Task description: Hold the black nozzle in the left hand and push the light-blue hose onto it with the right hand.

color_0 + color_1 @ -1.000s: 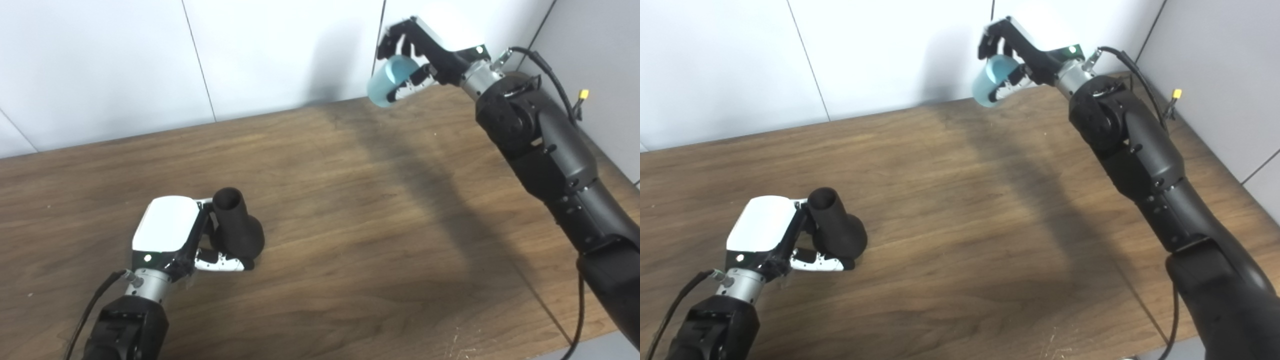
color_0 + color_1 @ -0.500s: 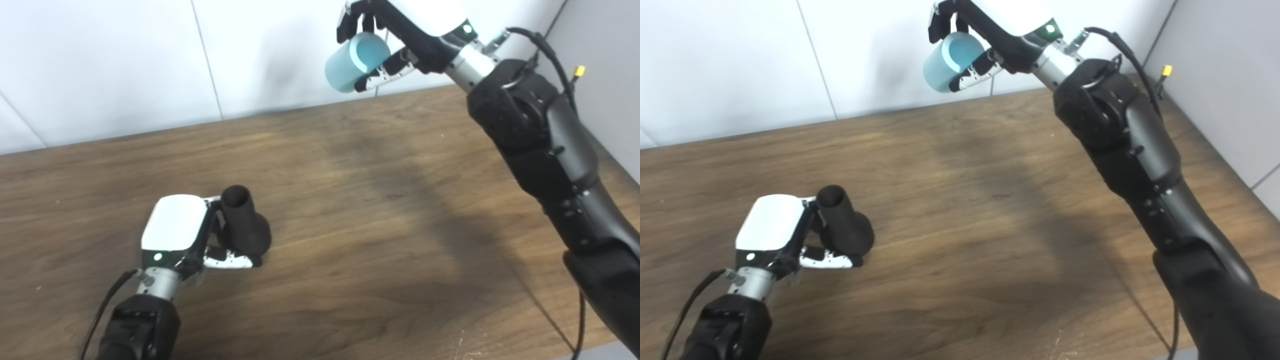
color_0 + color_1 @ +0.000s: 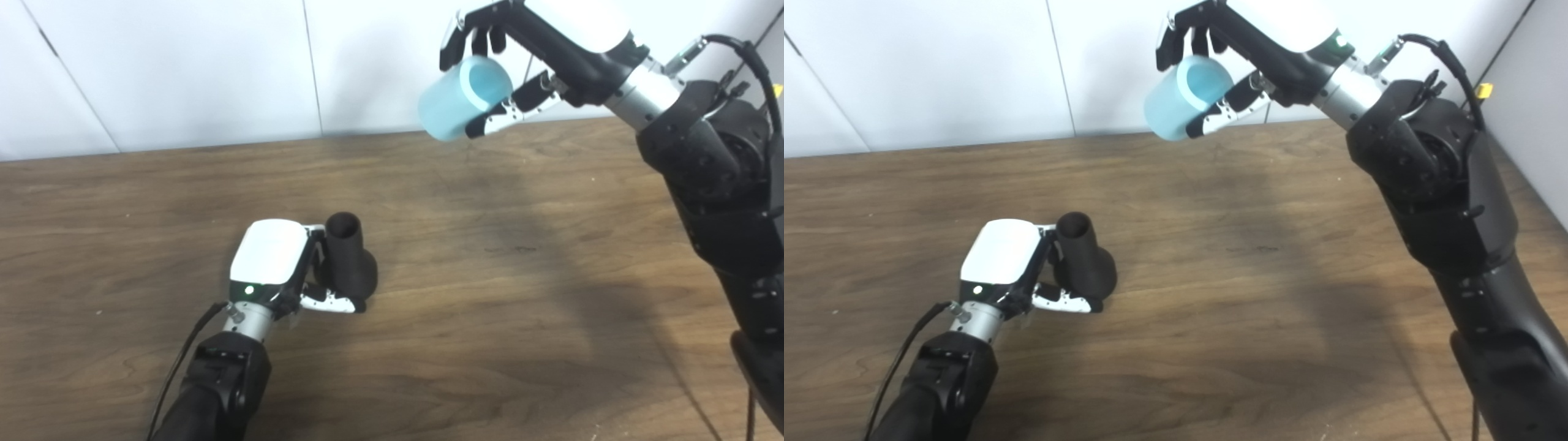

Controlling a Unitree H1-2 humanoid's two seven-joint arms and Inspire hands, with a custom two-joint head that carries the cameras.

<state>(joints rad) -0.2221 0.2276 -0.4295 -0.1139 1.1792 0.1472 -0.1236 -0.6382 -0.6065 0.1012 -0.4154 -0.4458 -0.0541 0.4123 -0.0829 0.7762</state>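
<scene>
White wall panels back a brown wooden table (image 3: 490, 343) that fills most of both views. Two hands work here, with one nozzle and one hose.

At lower left, the left hand (image 3: 275, 263) sits low at the tabletop, fingers wrapped around the black nozzle (image 3: 348, 257). This nozzle stands with its wide base down and its open mouth pointing up and slightly away. Bare wood lies all around it, with a broad open stretch running right toward the table's middle.

High at upper right, near the table's far edge and in front of the wall, the right hand (image 3: 539, 55) is closed on the light-blue hose (image 3: 462, 98), a short tube held in the air and angled down to the left. Hose and nozzle are well apart.
</scene>
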